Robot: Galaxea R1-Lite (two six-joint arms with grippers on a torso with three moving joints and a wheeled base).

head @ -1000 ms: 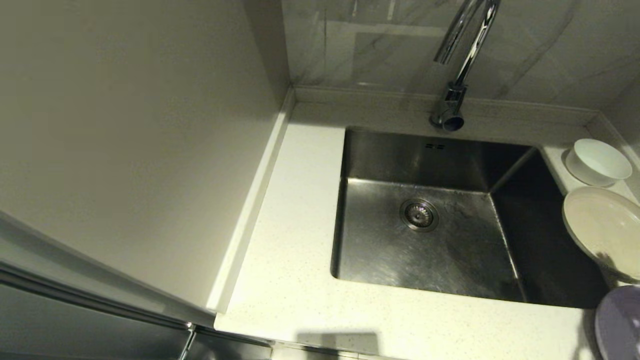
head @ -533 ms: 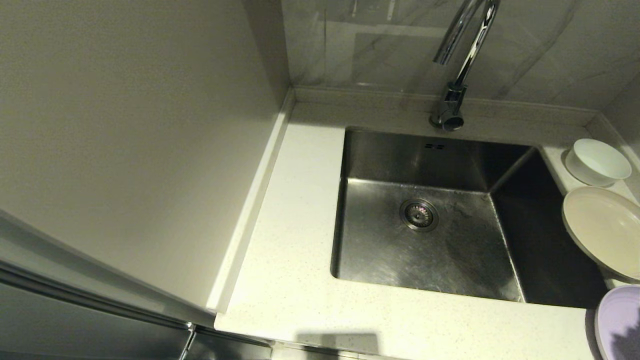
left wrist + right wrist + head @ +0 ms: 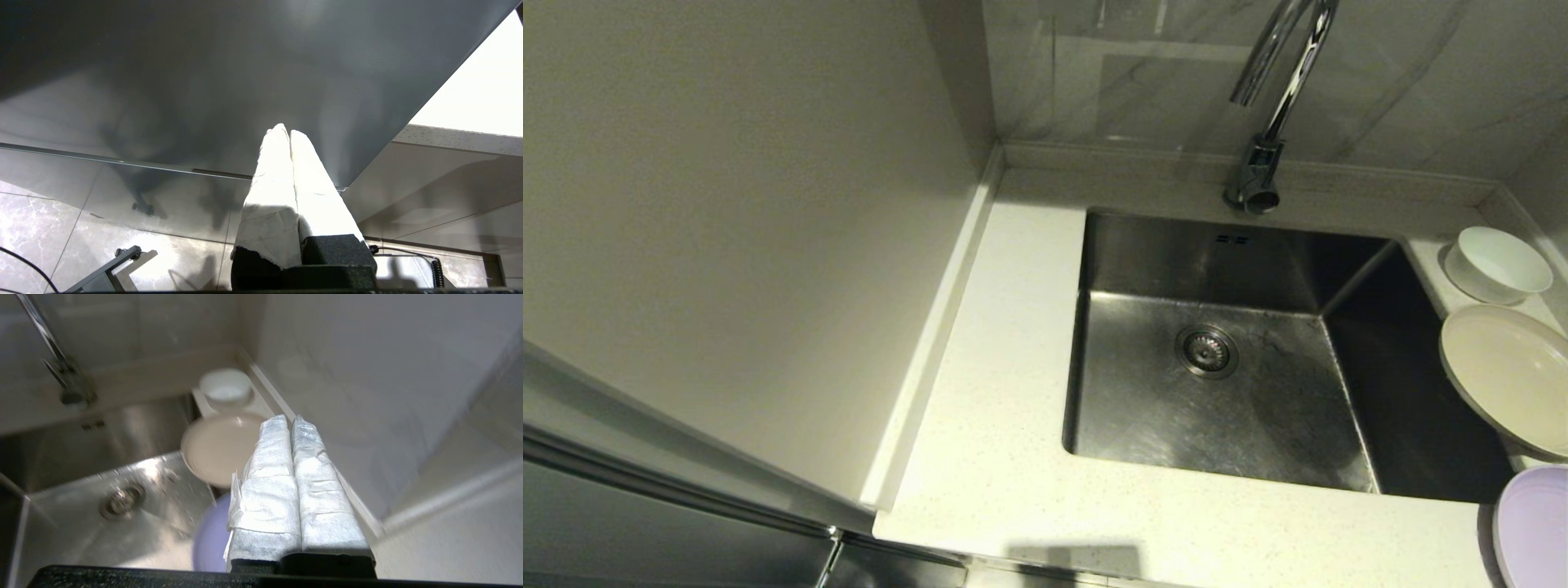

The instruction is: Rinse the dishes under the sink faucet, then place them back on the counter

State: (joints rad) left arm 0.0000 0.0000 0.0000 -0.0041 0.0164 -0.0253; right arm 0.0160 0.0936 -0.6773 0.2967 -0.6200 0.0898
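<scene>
On the counter (image 3: 1005, 457) right of the steel sink (image 3: 1225, 408) stand three dishes: a white bowl (image 3: 1499, 263) at the back, a beige plate (image 3: 1507, 376) overhanging the basin, and a lavender plate (image 3: 1535, 527) at the near right edge. The chrome faucet (image 3: 1270, 106) rises behind the basin. My right gripper (image 3: 291, 418) is shut and empty, held above and short of the beige plate (image 3: 218, 447) and lavender plate (image 3: 212, 539); it does not show in the head view. My left gripper (image 3: 284, 130) is shut and empty, parked low beside the cabinet.
A tall cabinet panel (image 3: 743, 212) walls off the counter's left side. A tiled wall (image 3: 1143, 73) stands behind the faucet and another close to the dishes on the right. The drain strainer (image 3: 1207, 351) sits in the basin floor.
The dark shape of my right gripper at the beige plate's near rim has drawn back out of the head view. The dishes have not moved.
</scene>
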